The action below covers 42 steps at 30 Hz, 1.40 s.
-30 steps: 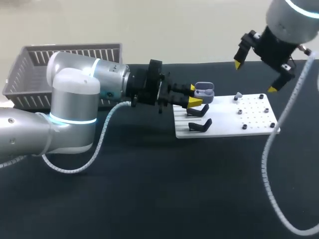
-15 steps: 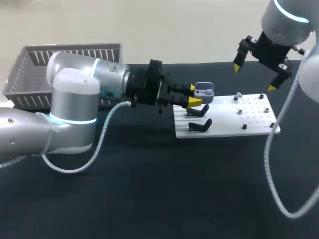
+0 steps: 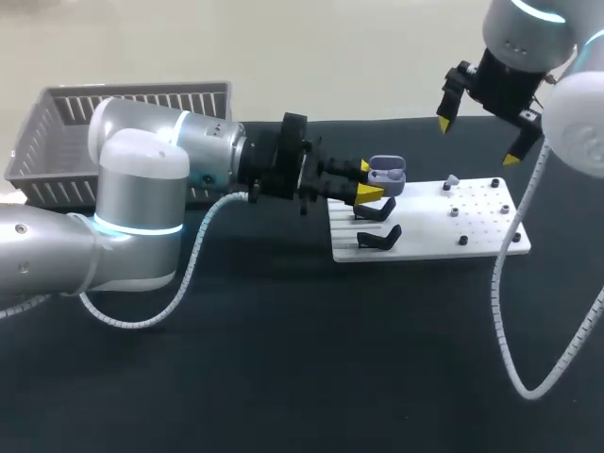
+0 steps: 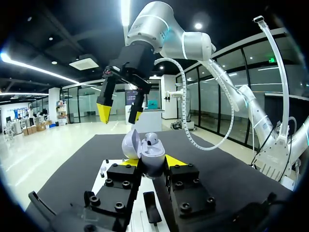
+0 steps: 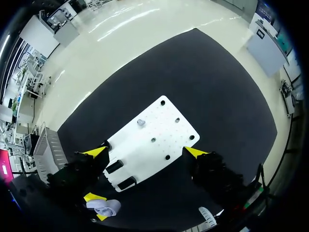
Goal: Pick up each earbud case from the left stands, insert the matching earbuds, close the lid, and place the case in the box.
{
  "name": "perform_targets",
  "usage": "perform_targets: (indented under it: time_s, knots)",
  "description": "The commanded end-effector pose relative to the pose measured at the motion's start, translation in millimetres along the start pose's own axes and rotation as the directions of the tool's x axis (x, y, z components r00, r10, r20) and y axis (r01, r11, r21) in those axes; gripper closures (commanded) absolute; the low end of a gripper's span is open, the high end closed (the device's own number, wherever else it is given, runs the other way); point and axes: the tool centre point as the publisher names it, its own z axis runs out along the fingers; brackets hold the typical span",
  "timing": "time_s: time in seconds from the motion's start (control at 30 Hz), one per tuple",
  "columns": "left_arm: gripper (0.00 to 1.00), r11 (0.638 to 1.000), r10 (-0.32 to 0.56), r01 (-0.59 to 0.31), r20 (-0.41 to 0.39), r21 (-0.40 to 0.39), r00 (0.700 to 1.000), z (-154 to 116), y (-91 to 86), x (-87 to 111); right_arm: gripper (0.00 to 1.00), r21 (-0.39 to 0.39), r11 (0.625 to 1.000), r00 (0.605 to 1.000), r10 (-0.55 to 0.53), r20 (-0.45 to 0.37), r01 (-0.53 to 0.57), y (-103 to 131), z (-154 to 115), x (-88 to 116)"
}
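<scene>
The matte black tabletop (image 3: 283, 359) carries a flat white perforated board (image 3: 481, 222) with black hooked stands (image 3: 380, 237). Over its left end my left pincer (image 3: 368, 180) grips the rounded lilac earbud case (image 3: 387, 172), lid open. My right pincer (image 3: 478, 140) hangs released above the board's far edge. The slatted grey basket (image 3: 57, 132) sits far left.

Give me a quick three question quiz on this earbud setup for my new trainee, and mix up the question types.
1. Fill in: the right gripper, open and holding nothing, hangs above the white ____.
2. Multiple choice: what is shut on the earbud case? A) the left gripper B) the right gripper C) nothing
3. True or false: the earbud case's lid is closed.

Key: 1. board. 2. A. 3. False, the lid stands open.
</scene>
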Motion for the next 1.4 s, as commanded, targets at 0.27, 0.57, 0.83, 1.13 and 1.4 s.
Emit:
perform_targets:
  time_s: [0.27,0.57,0.83,1.13,1.4]
  knots:
    - [1.0,1.0,0.002,-0.002,0.002,-0.005,1.0,0,-1.1,0.7,0.0,-0.03,0.982,0.977,-0.191,-0.09,0.189,-8,36,-23]
    - [1.0,1.0,0.002,-0.002,0.002,-0.005,1.0,0,-1.1,0.7,0.0,-0.077,0.931,0.926,-0.363,-0.1,0.357,6,53,-18]
    - [1.0,1.0,0.002,-0.002,0.002,-0.005,1.0,0,-1.1,0.7,0.0,-0.105,0.883,0.873,-0.468,-0.136,0.457,18,67,-12]
    - [1.0,1.0,0.002,-0.002,0.002,-0.005,1.0,0,-1.1,0.7,0.0,-0.146,0.89,0.866,-0.455,-0.207,0.433,13,95,-14]
    - [1.0,1.0,0.002,-0.002,0.002,-0.005,1.0,0,-1.1,0.7,0.04,-0.172,0.885,0.856,-0.463,-0.231,0.432,14,107,-10]
